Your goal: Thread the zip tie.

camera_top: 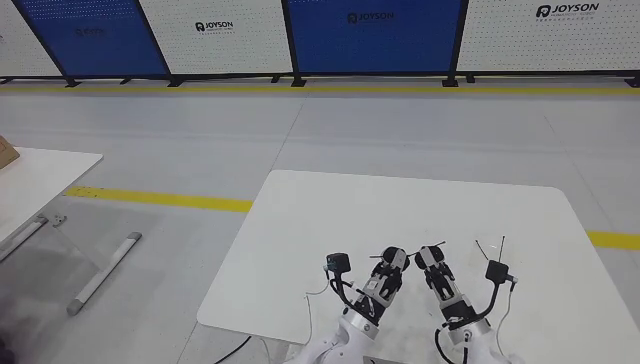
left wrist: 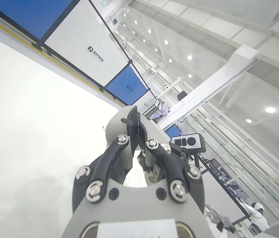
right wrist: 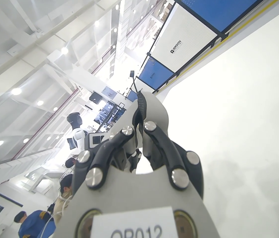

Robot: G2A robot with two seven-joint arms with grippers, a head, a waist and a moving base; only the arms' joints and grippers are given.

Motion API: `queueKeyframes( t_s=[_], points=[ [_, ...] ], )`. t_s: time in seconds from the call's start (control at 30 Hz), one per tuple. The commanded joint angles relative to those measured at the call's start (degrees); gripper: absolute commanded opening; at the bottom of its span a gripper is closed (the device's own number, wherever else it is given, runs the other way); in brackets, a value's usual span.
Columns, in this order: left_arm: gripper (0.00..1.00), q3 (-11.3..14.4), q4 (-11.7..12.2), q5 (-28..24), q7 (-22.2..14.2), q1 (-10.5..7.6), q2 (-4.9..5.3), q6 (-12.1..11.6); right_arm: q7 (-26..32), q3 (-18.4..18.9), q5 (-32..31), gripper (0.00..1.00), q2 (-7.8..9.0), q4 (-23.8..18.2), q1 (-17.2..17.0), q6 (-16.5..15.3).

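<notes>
My right gripper (right wrist: 139, 100) is shut on a thin black zip tie (right wrist: 135, 84). The strap rises past the fingertips and ends in a small square head (right wrist: 132, 73). My left gripper (left wrist: 135, 116) is shut too, and a short black stub of zip tie (left wrist: 124, 120) pokes out sideways between its fingertips. In the top view the left gripper (camera_top: 393, 261) and the right gripper (camera_top: 428, 257) sit side by side, a small gap apart, above the near part of the white table (camera_top: 400, 204). How the strap runs between them is hidden.
The white table's front edge (camera_top: 250, 329) lies just under the arms, with bare surface ahead and two thin black zip ties to the right. A second white table (camera_top: 40, 179) stands at the left, a grey bar (camera_top: 105, 269) lies on the floor, and blue and white panels (camera_top: 370, 14) line the back.
</notes>
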Motion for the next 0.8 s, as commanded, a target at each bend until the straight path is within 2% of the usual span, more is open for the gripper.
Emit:
queueKeyframes(
  t_s=[0.0,0.03,0.07,0.13,0.33,0.4,0.47,0.53,0.6,0.77],
  points=[
    [0.05,0.04,0.02,-0.07,-0.03,0.0,-0.04,-0.01,0.05,0.01,0.13,0.0,0.05,-0.05,-0.02,0.0],
    [0.27,0.05,0.02,-0.23,-0.18,0.0,-0.05,-0.02,0.02,0.03,0.13,0.0,0.08,-0.06,-0.02,0.0],
    [0.38,0.02,0.0,-0.35,-0.34,-0.02,-0.06,0.01,-0.16,0.09,-0.01,0.0,0.11,-0.01,-0.03,0.0],
    [0.43,-0.06,-0.06,-0.42,-0.55,-0.03,-0.06,0.11,-1.43,0.19,-0.91,0.0,0.13,0.12,-0.15,0.0],
    [0.36,-0.38,-0.12,-0.21,-0.65,0.05,-0.05,0.39,-5.15,-0.16,-3.83,0.0,-0.16,1.58,0.05,0.0],
    [0.29,-0.49,-0.08,-0.18,-0.66,0.08,-0.05,0.45,-5.46,-0.23,-4.08,0.0,-0.23,1.71,0.07,0.0],
    [0.27,-0.57,-0.07,-0.09,-0.68,0.11,-0.05,0.48,-6.04,-0.2,-4.85,0.0,-0.3,1.93,0.01,0.0],
    [0.22,-0.65,-0.1,0.07,-0.59,0.14,-0.05,0.53,-6.37,-0.34,-5.28,0.0,-0.4,2.03,-0.02,0.0],
    [0.07,-0.7,-0.12,0.31,-0.48,0.18,-0.05,0.55,-6.64,-0.36,-5.59,0.0,-0.48,2.11,-0.02,0.0],
    [0.0,-0.83,-0.27,0.49,-0.41,0.35,-0.05,0.62,-7.26,-0.37,-6.36,0.0,-0.68,2.17,-0.12,0.0]
  ],
)
